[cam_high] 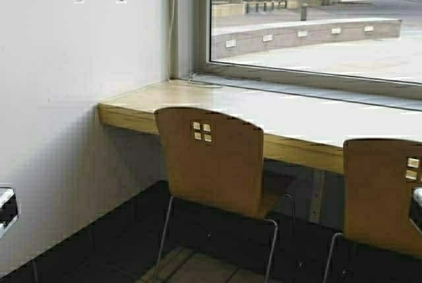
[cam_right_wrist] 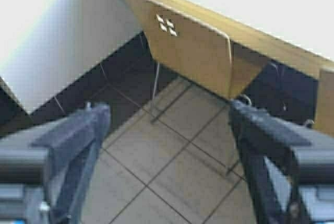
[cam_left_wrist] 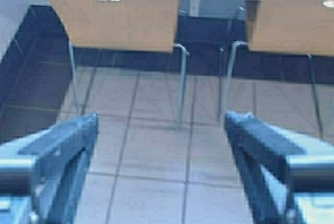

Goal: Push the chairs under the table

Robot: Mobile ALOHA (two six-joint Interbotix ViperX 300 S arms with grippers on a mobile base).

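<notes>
Both end effectors spread above tiled floor; chairs face the table below a window.

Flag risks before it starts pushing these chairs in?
1. The left chair stands about square to the table, but an off-centre push could turn it instead of sliding it under.
2. Its thin legs rest on tiled floor with grout lines; they may catch and tip the chair.
3. The right chair is partly out of view, making alignment harder.
</notes>
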